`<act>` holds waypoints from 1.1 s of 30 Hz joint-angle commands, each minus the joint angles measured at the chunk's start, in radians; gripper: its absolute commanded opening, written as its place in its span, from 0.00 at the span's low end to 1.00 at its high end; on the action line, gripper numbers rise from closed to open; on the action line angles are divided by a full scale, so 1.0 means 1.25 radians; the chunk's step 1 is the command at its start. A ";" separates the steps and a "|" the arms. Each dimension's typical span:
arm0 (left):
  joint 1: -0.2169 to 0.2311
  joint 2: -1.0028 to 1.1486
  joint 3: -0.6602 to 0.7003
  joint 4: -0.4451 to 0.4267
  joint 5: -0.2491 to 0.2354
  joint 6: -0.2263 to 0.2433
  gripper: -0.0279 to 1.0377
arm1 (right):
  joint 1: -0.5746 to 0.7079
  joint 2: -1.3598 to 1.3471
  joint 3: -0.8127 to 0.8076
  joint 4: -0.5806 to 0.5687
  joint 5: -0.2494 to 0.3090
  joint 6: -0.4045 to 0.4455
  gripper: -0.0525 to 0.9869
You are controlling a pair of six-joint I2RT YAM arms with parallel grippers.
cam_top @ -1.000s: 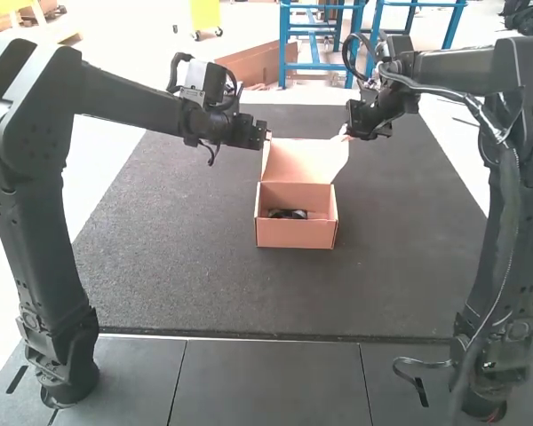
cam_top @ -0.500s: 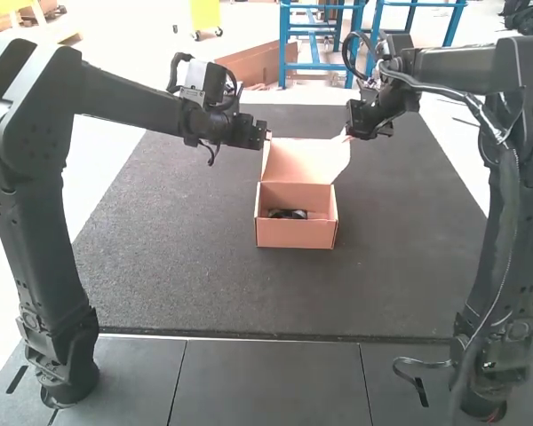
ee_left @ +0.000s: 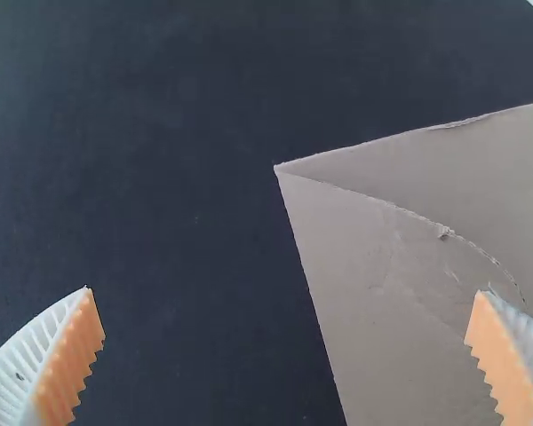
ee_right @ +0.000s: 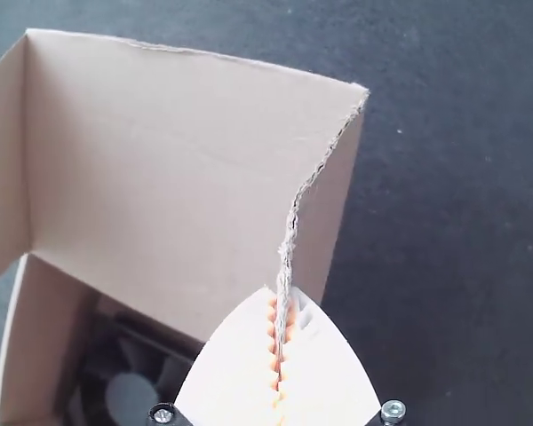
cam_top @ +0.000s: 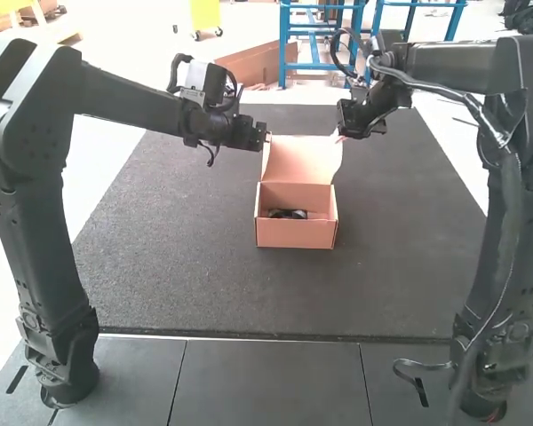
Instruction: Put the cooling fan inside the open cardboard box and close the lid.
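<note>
At the left, the left gripper (cam_top: pixel 258 136) is held above the dark mat (cam_top: pixel 160 240), just beside the far left corner of the raised lid (cam_top: pixel 300 161). Its orange pads (ee_left: pixel 71 355) are spread wide and nothing is gripped between them; whether the lid corner is touched by one finger cannot be told. At the middle of the mat the cardboard box (cam_top: pixel 296 229) is seen standing open, and the cooling fan (cam_top: pixel 289 214) is already lying inside it on the floor of the box. The lid is hinged along the far wall and is stood nearly upright. At the right, the lid's right-hand edge is pinched between the closed fingers of the right gripper (cam_top: pixel 345 131), as is shown plainly in the right wrist view. Over the last second this gripper has been carried a little to the left and slightly upward, and the upper right corner of the lid has been drawn along with it, while the left gripper has been kept where it was. From this it is judged that the placing step is done and that the closing of the lid has only just been begun, with the lid yet to be tipped toward the near side.
</note>
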 commanded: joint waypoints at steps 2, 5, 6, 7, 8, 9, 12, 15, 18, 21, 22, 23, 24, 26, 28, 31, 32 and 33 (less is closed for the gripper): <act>-0.005 -0.026 0.029 -0.010 0.008 -0.003 0.93 | 0.012 -0.071 -0.060 0.029 0.014 -0.010 0.03; -0.005 -0.035 0.026 -0.019 0.009 -0.003 0.93 | 0.016 -0.108 -0.108 0.048 0.029 -0.008 0.03; -0.005 -0.037 0.022 -0.018 0.008 -0.003 0.93 | 0.022 -0.121 -0.126 0.057 0.033 -0.003 0.03; -0.005 -0.043 0.018 -0.018 0.009 -0.003 0.93 | 0.030 -0.133 -0.143 0.065 0.037 -0.003 0.04; -0.005 -0.047 0.013 -0.018 0.009 -0.003 0.93 | 0.035 -0.148 -0.162 0.074 0.044 -0.003 0.04; -0.005 -0.052 0.008 -0.016 0.008 -0.003 0.93 | 0.039 -0.162 -0.179 0.083 0.048 -0.002 0.03; -0.005 -0.065 -0.009 -0.013 0.008 -0.004 0.93 | 0.051 -0.200 -0.229 0.110 0.051 0.007 0.04; -0.005 -0.080 -0.028 -0.013 0.008 -0.004 0.93 | 0.060 -0.229 -0.272 0.137 0.063 0.020 0.04; -0.005 -0.094 -0.050 -0.011 0.008 -0.004 0.93 | 0.064 -0.250 -0.304 0.160 0.078 0.028 0.04; -0.006 -0.108 -0.071 -0.009 0.009 -0.004 0.93 | 0.064 -0.266 -0.330 0.182 0.088 0.044 0.04; -0.006 -0.111 -0.080 -0.008 0.009 -0.004 0.93 | 0.064 -0.271 -0.335 0.187 0.091 0.045 0.04; -0.008 -0.114 -0.086 -0.005 0.010 -0.004 0.93 | 0.064 -0.276 -0.342 0.193 0.091 0.046 0.04; -0.008 -0.116 -0.095 -0.004 0.010 -0.003 0.93 | 0.064 -0.281 -0.348 0.198 0.091 0.047 0.04; -0.011 -0.118 -0.108 -0.002 0.010 -0.004 0.93 | 0.064 -0.290 -0.363 0.211 0.091 0.056 0.04; -0.014 -0.121 -0.120 0.006 0.010 -0.008 0.93 | 0.065 -0.299 -0.380 0.230 0.080 0.068 0.04; -0.016 -0.121 -0.135 0.020 0.011 -0.010 0.93 | 0.071 -0.304 -0.403 0.245 0.055 0.083 0.04; -0.016 -0.121 -0.140 0.023 0.014 -0.010 0.93 | 0.074 -0.304 -0.410 0.248 0.046 0.090 0.04; -0.016 -0.121 -0.144 0.025 0.018 -0.014 0.93 | 0.077 -0.306 -0.416 0.250 0.042 0.091 0.04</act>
